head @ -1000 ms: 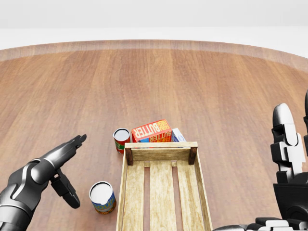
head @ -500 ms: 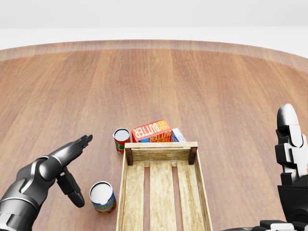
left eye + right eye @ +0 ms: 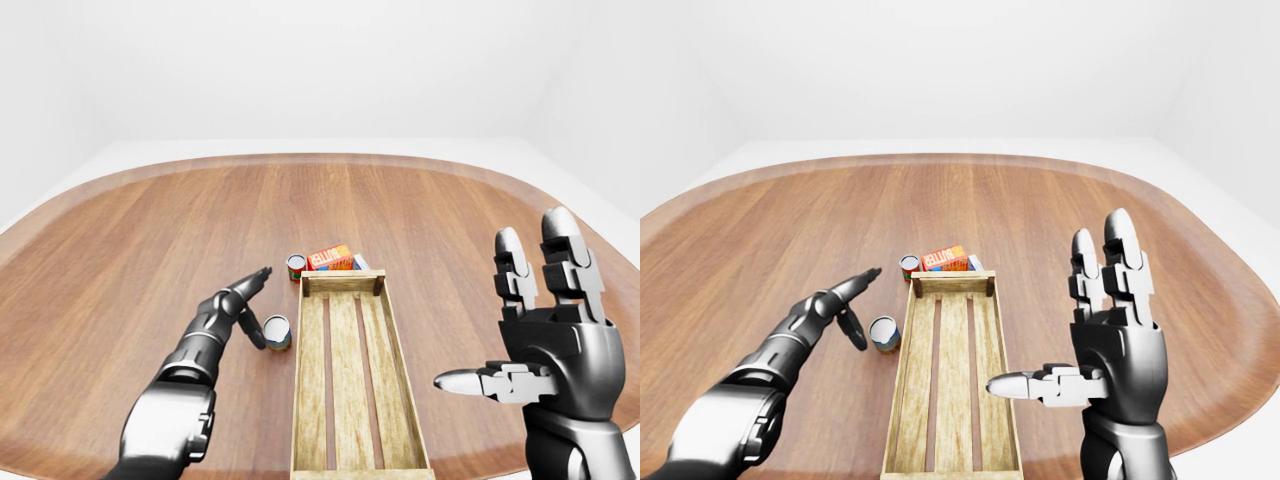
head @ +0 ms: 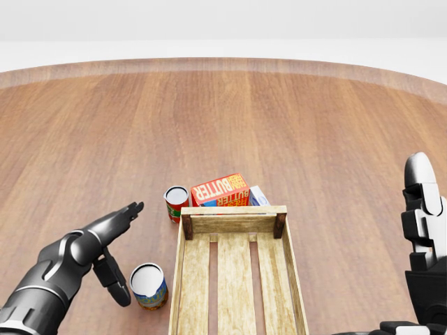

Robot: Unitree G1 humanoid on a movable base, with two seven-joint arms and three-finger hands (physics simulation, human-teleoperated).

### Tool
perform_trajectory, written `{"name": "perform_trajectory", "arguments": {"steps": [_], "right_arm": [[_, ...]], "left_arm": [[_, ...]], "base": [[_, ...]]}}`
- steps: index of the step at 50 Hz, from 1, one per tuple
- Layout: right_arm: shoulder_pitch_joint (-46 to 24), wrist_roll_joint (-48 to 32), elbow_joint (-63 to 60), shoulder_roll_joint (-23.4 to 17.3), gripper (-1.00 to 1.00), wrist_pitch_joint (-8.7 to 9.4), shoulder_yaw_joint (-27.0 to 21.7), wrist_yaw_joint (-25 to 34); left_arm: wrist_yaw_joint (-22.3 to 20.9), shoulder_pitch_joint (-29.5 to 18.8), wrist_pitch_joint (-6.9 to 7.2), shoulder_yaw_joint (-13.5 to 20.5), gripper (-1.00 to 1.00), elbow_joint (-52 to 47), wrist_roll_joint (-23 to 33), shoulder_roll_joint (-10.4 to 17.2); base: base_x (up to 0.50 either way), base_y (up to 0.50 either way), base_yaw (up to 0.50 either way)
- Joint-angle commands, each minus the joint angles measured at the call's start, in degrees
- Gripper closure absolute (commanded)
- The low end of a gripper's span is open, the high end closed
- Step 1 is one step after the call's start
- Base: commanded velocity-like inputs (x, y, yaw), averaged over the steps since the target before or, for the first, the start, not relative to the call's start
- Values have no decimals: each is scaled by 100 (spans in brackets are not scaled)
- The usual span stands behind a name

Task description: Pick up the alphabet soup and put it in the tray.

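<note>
The alphabet soup (image 4: 149, 286), a can with a blue and yellow label and a pale lid, stands upright on the wooden table just left of the tray. The tray (image 4: 234, 222) is a long slatted wooden crate with nothing in it. My left hand (image 4: 120, 252) is open just left of the can; its forefinger points up and to the right and its thumb (image 4: 115, 279) hangs close beside the can. My right hand (image 3: 1100, 330) is open and empty, raised with its fingers spread, to the right of the tray.
A red and green can (image 4: 176, 203) stands at the tray's upper left corner. An orange butter box (image 4: 220, 190) and a blue and white box (image 4: 258, 196) lie against the tray's upper end. The round table's edge (image 3: 300, 158) curves across the top.
My left hand has moved right and down, closer to the soup can. My right hand has dropped a little at the right edge. The can and tray have not moved.
</note>
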Motion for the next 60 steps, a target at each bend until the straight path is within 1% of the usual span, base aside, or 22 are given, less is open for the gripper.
{"name": "perform_trajectory", "arguments": {"steps": [1, 11, 12, 14, 15, 17, 26, 36, 46, 50, 60], "right_arm": [[18, 5, 9, 17, -100, 0, -8, 8], [23, 75, 14, 21, -100, 0, 8, -2], [27, 92, 26, 23, -100, 0, 11, 1], [34, 98, 23, 18, -100, 0, 16, -1], [35, 103, 18, 17, -100, 0, 13, -5], [35, 112, 20, 15, -100, 0, 5, -8], [63, 130, 47, 25, -100, 0, -10, 7], [93, 168, -4, 42, -100, 0, -50, 37], [87, 191, -22, 50, -100, 0, -23, 56], [21, -70, 4, -28, -100, 0, 108, -48], [22, -73, 5, -34, -100, 0, 116, -55]], "left_arm": [[73, 27, 0, -59, -100, 118, 108, -76], [99, 44, 0, -86, -100, 191, 166, -174], [307, 99, 0, -127, -100, 360, 228, -208], [365, 94, 0, -135, -100, 418, 259, -215], [231, 34, 0, -108, -100, 333, 235, -193], [164, 13, 0, -92, -100, 284, 218, -187], [202, 10, 0, -116, -100, 392, 269, -216], [129, -90, 0, -108, -100, 416, 274, -234], [80, -50, 0, -119, -100, 407, 297, -190], [70, -99, 0, -92, -100, 395, 277, -188], [71, -99, 0, -93, -100, 395, 274, -188]], "base": [[0, 0, 0], [0, 0, 0], [0, 0, 0], [0, 0, 0], [0, 0, 0], [0, 0, 0], [0, 0, 0], [0, 0, 0], [0, 0, 0], [0, 0, 0], [0, 0, 0]]}}
